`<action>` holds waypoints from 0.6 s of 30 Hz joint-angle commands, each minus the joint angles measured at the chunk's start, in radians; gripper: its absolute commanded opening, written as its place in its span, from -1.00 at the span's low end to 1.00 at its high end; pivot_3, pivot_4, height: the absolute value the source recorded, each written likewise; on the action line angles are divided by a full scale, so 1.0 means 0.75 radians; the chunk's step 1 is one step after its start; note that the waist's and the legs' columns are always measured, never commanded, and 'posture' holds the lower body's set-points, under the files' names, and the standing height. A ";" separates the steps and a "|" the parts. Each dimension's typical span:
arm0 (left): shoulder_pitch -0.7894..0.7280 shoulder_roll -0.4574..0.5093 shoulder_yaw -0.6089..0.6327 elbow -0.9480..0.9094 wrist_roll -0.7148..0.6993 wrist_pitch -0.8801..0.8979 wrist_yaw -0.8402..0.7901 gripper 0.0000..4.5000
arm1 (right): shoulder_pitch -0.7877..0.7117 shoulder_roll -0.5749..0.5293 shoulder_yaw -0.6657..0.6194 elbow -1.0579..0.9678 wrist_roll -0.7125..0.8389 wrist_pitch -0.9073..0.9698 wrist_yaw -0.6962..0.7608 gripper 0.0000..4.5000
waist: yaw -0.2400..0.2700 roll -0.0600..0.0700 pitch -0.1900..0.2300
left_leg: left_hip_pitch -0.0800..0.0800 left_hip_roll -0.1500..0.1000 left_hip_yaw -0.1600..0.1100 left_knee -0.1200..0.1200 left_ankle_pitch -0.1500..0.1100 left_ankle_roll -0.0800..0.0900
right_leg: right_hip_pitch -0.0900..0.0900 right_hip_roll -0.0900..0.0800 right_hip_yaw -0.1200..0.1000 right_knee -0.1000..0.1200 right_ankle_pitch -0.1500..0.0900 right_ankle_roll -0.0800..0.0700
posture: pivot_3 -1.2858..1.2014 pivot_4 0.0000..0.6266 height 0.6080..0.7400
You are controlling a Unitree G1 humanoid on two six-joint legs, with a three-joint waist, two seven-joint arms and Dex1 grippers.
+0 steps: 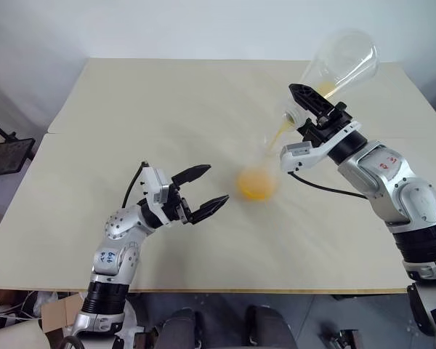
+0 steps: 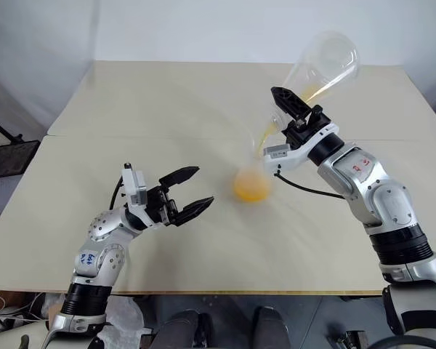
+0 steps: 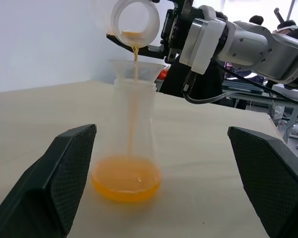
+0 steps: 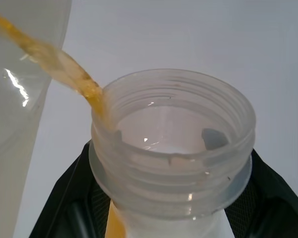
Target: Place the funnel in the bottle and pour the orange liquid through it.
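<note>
On the pale counter (image 1: 167,109), near its middle, stands the bottle (image 3: 131,144), upright, with the funnel (image 3: 136,67) seated in its neck. A pool of orange liquid (image 3: 126,178) lies in the bottle's wide base, and a thin orange stream runs down through the funnel's stem into it.

Above and to the right of the bottle, the right gripper (image 1: 305,109) holds a large clear flask (image 1: 341,62) by its threaded neck, the fingers closed on either side of that neck. The flask is tipped so that its mouth points down toward the funnel and its broad base rises up and away over the far right part of the counter. A little orange liquid sits in the lower side of the flask near the neck and spills over the lip of the mouth. In the right wrist view the stream crosses the flask's ribbed rim (image 4: 171,129) at one edge and falls past it, with the black fingers (image 4: 74,198) pressed against the neck just below the collar.

To the left of the bottle, the left gripper (image 1: 203,190) hovers well above the counter with its two fingers spread wide and nothing between them. It points toward the bottle but stays apart from it. In the left wrist view the bottle stands between the two open fingertips (image 3: 69,168), farther out, not touched by either.
</note>
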 commanded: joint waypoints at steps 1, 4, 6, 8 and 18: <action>-0.006 -0.004 -0.002 -0.026 0.003 -0.026 0.001 1.00 | -0.014 -0.033 -0.053 -0.017 0.008 -0.003 -0.044 0.11 | 0.000 0.000 0.000 | 0.000 0.000 0.000 0.000 0.000 0.000 | 0.000 0.000 0.000 0.000 0.000 0.000 | 0.03 -0.52 1.00; -0.008 -0.005 -0.003 -0.024 0.005 -0.028 0.002 1.00 | -0.013 -0.033 -0.052 -0.013 0.006 -0.002 -0.046 0.11 | 0.000 0.000 0.000 | 0.000 0.000 0.000 0.000 0.000 0.000 | 0.000 0.000 0.000 0.000 0.000 0.000 | 0.03 -0.52 1.00; -0.011 -0.006 -0.004 -0.021 0.005 -0.029 0.001 1.00 | -0.013 -0.034 -0.050 -0.010 0.006 -0.002 -0.049 0.11 | 0.000 0.000 0.000 | 0.000 0.000 0.000 0.000 0.000 0.000 | 0.000 0.000 0.000 0.000 0.000 0.000 | 0.03 -0.52 1.00; -0.012 -0.006 -0.004 -0.020 0.005 -0.031 0.000 1.00 | -0.013 -0.034 -0.049 -0.008 0.004 0.000 -0.052 0.11 | 0.000 0.000 0.000 | 0.000 0.000 0.000 0.000 0.000 0.000 | 0.000 0.000 0.000 0.000 0.000 0.000 | 0.03 -0.52 1.00; -0.013 -0.007 -0.002 -0.012 0.006 -0.041 0.002 1.00 | -0.005 -0.035 -0.041 -0.008 0.000 -0.013 -0.058 0.11 | 0.000 0.000 0.000 | 0.000 0.000 0.000 0.000 0.000 0.000 | 0.000 0.000 0.000 0.000 0.000 0.000 | 0.03 -0.52 1.00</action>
